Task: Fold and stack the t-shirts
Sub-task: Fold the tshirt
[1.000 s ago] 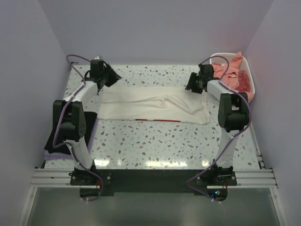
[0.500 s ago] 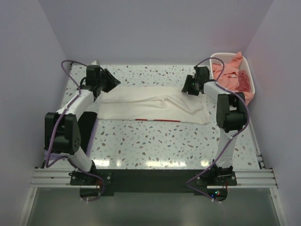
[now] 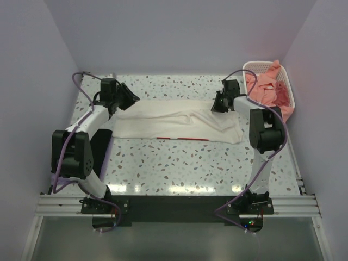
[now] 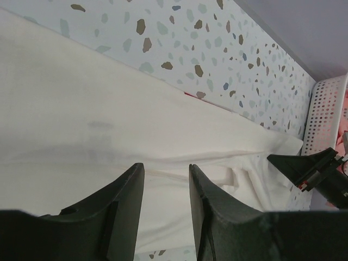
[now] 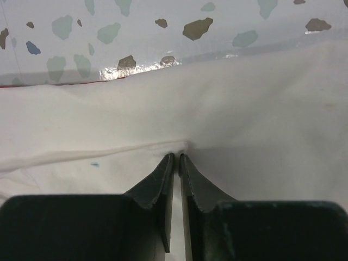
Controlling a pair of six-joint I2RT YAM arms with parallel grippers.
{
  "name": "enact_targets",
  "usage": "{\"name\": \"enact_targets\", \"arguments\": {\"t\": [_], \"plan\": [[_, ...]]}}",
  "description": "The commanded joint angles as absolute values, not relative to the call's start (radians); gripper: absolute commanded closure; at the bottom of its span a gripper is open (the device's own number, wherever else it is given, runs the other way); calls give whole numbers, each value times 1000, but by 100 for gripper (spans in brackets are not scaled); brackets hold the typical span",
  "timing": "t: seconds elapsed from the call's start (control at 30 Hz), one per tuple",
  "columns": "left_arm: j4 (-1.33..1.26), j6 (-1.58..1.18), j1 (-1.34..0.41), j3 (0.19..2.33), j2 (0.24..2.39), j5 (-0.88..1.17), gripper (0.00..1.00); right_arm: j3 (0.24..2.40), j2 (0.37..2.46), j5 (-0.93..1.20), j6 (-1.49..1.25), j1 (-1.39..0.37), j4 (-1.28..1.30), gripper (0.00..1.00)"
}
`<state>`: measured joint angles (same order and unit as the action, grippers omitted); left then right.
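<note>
A cream-white t-shirt (image 3: 179, 124) lies folded into a long strip across the back of the table, a thin red line of print showing at its near edge (image 3: 182, 138). My left gripper (image 3: 126, 97) hovers over its far left corner, open, with only cloth showing behind the gap (image 4: 166, 169). At the far right corner, my right gripper (image 3: 217, 104) is shut on a small ridge of the cream cloth (image 5: 176, 156). Salmon-pink t-shirts (image 3: 266, 87) fill the basket.
The white lattice basket (image 3: 255, 65) stands at the back right corner, and its wall (image 4: 326, 109) shows in the left wrist view. Dark cloth (image 3: 104, 144) and pale lavender cloth (image 3: 62, 178) lie at the left table edge, partly hidden by the left arm.
The right gripper's jaws have come together on the cream t-shirt's far right edge. The left arm has swung its elbow outward to the left, its gripper staying open over the shirt's left corner.
</note>
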<state>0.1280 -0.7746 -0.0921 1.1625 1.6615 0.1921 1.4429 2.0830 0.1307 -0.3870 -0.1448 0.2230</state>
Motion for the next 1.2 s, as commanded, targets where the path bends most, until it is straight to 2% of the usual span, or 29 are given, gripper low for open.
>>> {"name": "enact_targets", "arguments": {"t": [0.0, 0.07, 0.2, 0.87, 1.17], "plan": [[86, -768, -95, 1151, 1611, 213, 57, 1422, 2000, 149, -399, -149, 202, 88], [81, -770, -95, 1146, 1611, 219, 57, 1414, 1979, 159, -403, -149, 201, 93], [75, -775, -95, 1134, 1612, 219, 57, 1356, 1918, 189, -428, -155, 184, 96], [74, -776, -97, 1129, 1643, 235, 57, 1054, 1622, 232, -479, -284, 106, 97], [78, -779, -103, 1129, 1649, 236, 58, 980, 1585, 224, -486, -327, 97, 97]]}}
